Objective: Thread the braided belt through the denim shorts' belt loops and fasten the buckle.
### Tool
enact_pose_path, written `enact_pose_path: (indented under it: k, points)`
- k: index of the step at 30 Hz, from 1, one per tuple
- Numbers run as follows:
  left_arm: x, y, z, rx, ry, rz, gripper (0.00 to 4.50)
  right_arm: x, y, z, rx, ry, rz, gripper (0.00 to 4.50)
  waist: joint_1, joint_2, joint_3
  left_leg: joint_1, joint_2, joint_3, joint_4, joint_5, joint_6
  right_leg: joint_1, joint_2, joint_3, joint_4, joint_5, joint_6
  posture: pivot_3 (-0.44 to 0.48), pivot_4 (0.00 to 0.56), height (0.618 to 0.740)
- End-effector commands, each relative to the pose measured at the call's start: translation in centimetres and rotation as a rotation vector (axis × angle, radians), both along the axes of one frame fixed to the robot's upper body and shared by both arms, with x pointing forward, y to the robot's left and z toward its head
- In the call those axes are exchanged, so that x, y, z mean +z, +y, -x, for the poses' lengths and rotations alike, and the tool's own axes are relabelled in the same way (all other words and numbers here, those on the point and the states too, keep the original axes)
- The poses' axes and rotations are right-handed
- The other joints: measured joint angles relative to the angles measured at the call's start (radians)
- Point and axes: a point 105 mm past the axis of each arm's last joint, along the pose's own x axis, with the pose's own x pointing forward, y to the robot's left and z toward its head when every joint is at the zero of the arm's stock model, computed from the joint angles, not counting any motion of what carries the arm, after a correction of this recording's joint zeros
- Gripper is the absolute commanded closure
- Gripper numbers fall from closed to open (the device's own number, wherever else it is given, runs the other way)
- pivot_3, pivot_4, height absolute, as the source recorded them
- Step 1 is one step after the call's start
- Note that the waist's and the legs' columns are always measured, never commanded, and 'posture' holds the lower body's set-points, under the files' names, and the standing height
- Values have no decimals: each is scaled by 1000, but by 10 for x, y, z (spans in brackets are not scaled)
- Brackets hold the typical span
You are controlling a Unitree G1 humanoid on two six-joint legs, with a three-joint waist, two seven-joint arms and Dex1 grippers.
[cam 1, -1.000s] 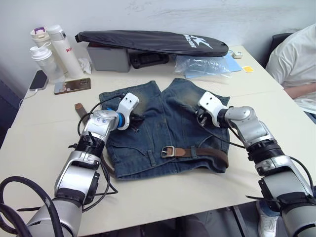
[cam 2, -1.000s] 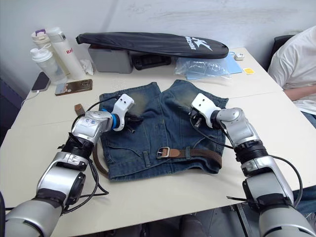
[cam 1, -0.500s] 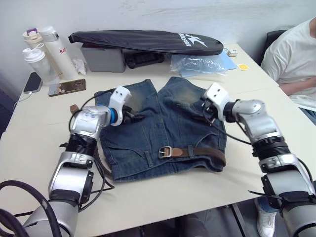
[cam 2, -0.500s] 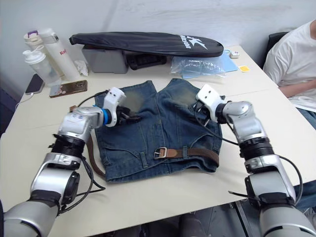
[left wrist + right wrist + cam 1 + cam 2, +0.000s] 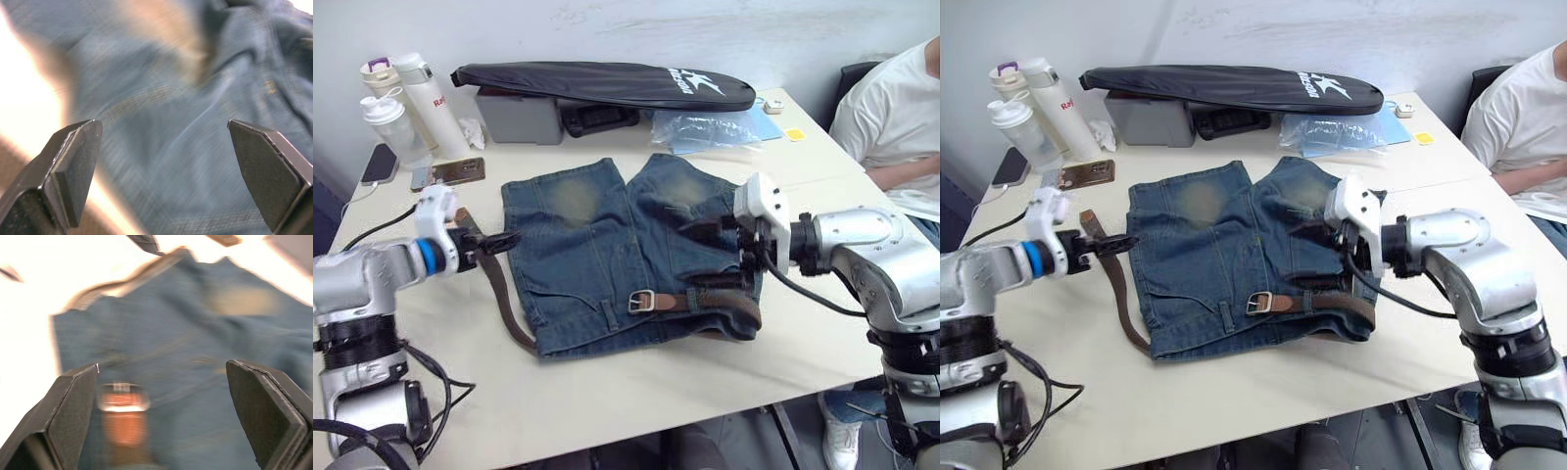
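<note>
The denim shorts lie flat mid-table, waistband toward me. The braided belt runs along the waistband, its silver buckle at the front middle. The belt's other end curves off the shorts' left side onto the table. A belt loop shows left of the buckle. My left gripper hovers open at the shorts' left edge, over the belt's loose end. My right gripper stands open over the shorts' right side, one finger near the belt. Both wrist views show empty space between the fingers.
Bottles and two phones sit at the back left. A black racket bag rests on a grey box, with a clear plastic bag beside it. A person sits at the right. The table's front edge is close.
Both grippers have opened and drawn off the shorts' legs. The left arm swung left to the shorts' edge; the right pulled back toward the waistband's right end.
</note>
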Motion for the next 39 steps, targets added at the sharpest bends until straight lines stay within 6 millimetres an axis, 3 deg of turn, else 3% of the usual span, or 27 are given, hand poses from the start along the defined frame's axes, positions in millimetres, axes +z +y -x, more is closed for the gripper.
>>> enact_pose_path:
  k: [1,5,9,18,22,31,33,39]
  points:
    - [15,30,20,151,-45,27,0,13,0,18,89,16,-4,84,2,-1,0,0,0,0,0,0,1,0,0,0,-2,0,0,0,150,740]
    - [-1,49,52,282,4,36,0,16,4,16,134,29,13,84,0,-3,0,0,0,-2,-1,-1,1,1,-5,0,-3,0,-1,0,150,740]
    - [-15,49,73,344,44,42,0,14,10,16,198,0,49,84,-1,-4,-1,1,0,-2,-1,-2,0,0,-7,0,-4,-1,-3,0,150,740]
    - [-41,15,70,318,59,209,0,14,19,4,147,-17,28,84,0,-7,-1,1,-2,-7,-1,-2,-1,3,-10,0,-5,-2,-4,0,150,740]
    - [-26,6,46,341,-11,305,0,9,19,-3,90,-49,40,84,6,-8,-1,1,-2,-8,-1,-2,-1,4,-10,-1,-6,-2,-4,0,150,740]
    - [5,-19,-18,374,-70,119,0,5,22,-14,-20,-105,34,84,3,-8,-1,1,-2,-10,-1,-1,-2,7,-8,-7,-8,-1,-3,0,150,740]
    - [0,-19,-34,428,-21,28,0,7,22,-16,-45,-121,21,84,3,-8,-1,1,-2,-9,-1,-1,-3,7,-7,-11,-7,-1,-3,0,150,740]
    - [-12,-2,-55,617,125,-189,0,7,10,-17,-129,-143,11,84,5,-9,0,0,-2,-9,-1,0,-3,7,-2,-12,-7,-1,-3,0,150,740]
